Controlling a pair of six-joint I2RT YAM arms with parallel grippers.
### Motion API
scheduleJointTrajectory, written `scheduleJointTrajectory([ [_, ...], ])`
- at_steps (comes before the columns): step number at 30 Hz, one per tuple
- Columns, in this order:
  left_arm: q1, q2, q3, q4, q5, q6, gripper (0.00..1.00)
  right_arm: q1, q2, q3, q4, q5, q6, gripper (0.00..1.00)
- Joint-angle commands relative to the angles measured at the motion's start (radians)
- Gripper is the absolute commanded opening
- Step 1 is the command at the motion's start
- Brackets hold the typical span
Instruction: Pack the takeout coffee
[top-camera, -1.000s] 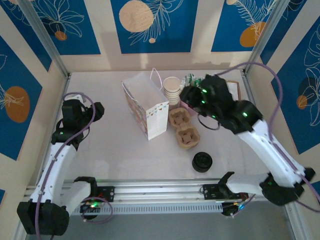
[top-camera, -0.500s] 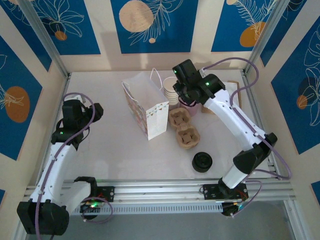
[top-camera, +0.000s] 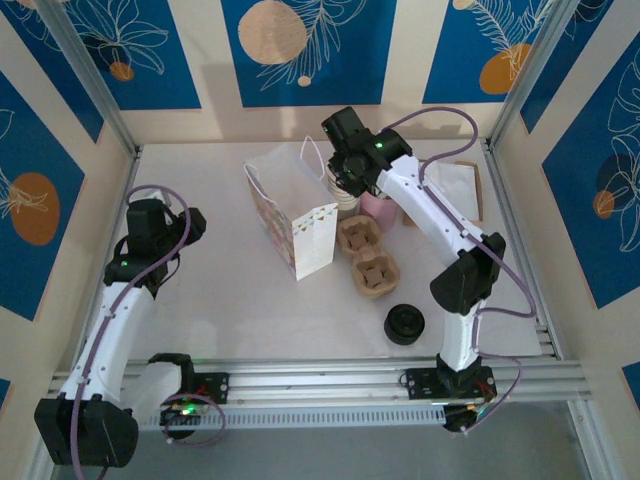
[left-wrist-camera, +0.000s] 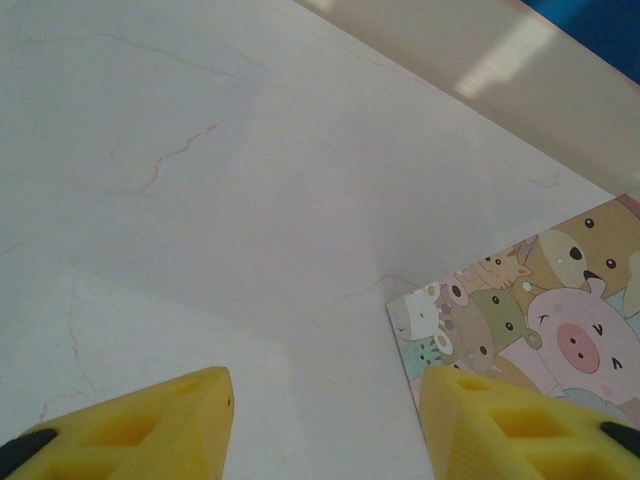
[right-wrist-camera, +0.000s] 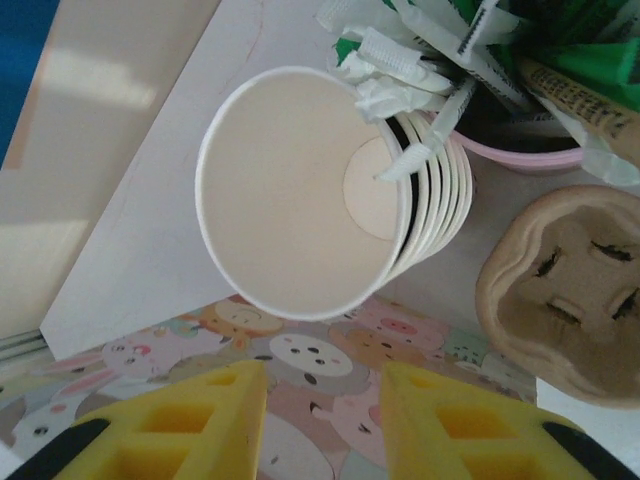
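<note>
The takeout coffee is out of view. A stack of lidless cream paper cups (top-camera: 348, 201) (right-wrist-camera: 300, 190) stands at the back, beside a white cartoon-print paper bag (top-camera: 295, 225) (right-wrist-camera: 330, 350) (left-wrist-camera: 540, 300). My right gripper (top-camera: 338, 178) (right-wrist-camera: 325, 400) hovers above the bag's edge, just short of the cup stack. Its jaws are open with nothing between them. A low round black lid piece (top-camera: 404, 324) sits near the front. My left gripper (top-camera: 195, 222) (left-wrist-camera: 325, 400) is open over bare table, to the left of the bag.
A brown pulp cup carrier (top-camera: 365, 255) (right-wrist-camera: 565, 290) lies to the right of the bag. A pink tub of wrapped packets (top-camera: 380, 208) (right-wrist-camera: 520, 150) stands behind it. A flat tray (top-camera: 462, 185) rests at the back right. Walls enclose the table (top-camera: 230, 300).
My right arm has swung left from the back right and now stretches out over the cup stack. The left arm has stayed in place.
</note>
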Motion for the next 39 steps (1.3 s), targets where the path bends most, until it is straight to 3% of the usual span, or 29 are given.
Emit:
scheduleJointTrajectory([
  [1,-0.007,0.002,0.035,-0.012,-0.010,-0.012,0.52,-0.012,0.032,0.056,-0.061,0.007,0.015,0.37],
  [29,-0.007,0.006,0.038,-0.022,-0.038,-0.015,0.51,-0.045,0.145,0.115,-0.115,0.024,0.042,0.35],
  [32,-0.007,0.007,0.038,-0.022,-0.038,-0.015,0.51,-0.046,0.145,0.115,-0.119,0.029,0.041,0.27],
  [39,-0.007,0.006,0.038,-0.022,-0.039,-0.018,0.51,-0.048,0.142,0.116,-0.122,0.030,0.043,0.20],
])
